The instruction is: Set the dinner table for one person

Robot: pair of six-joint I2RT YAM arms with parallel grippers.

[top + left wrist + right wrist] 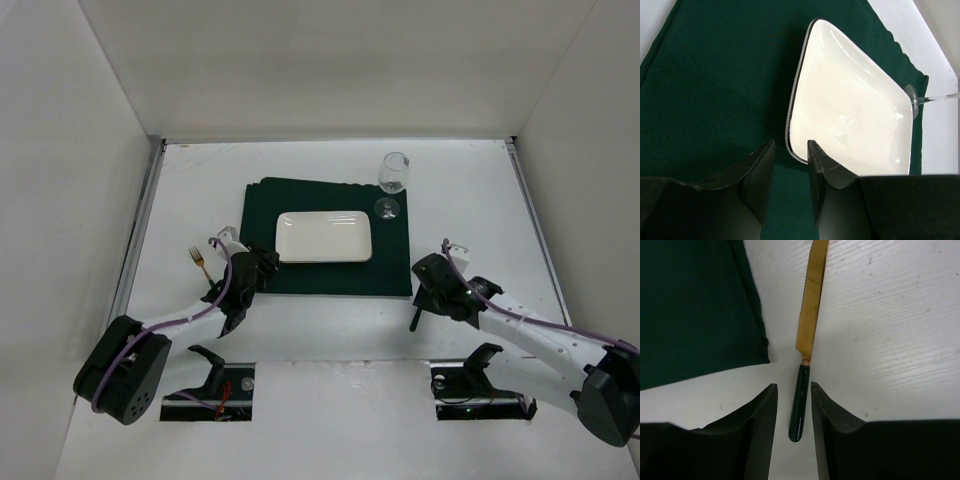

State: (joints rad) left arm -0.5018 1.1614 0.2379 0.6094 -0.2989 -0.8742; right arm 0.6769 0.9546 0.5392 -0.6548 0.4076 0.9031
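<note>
The white dinner table (pixel 480 200) carries a dark green placemat (pixel 260 215) with a white rectangular plate (pixel 323 237) on it. A wine glass (pixel 394 172) stands at the mat's far right corner. A gold fork (pixel 199 262) lies left of the mat. My left gripper (pixel 262 265) hovers over the mat by the plate's near left corner (pixel 797 150), open and empty. A knife with a gold blade (pixel 810 305) and dark green handle (pixel 800 400) lies on the table right of the mat's near corner. My right gripper (pixel 794 390) is open, its fingers on either side of the handle without touching it.
Thin metal rails (pixel 143 220) run along the table's sides, with white walls around. The glass's foot (pixel 912 97) shows past the plate in the left wrist view. Two arm bases (pixel 210 390) sit at the near edge.
</note>
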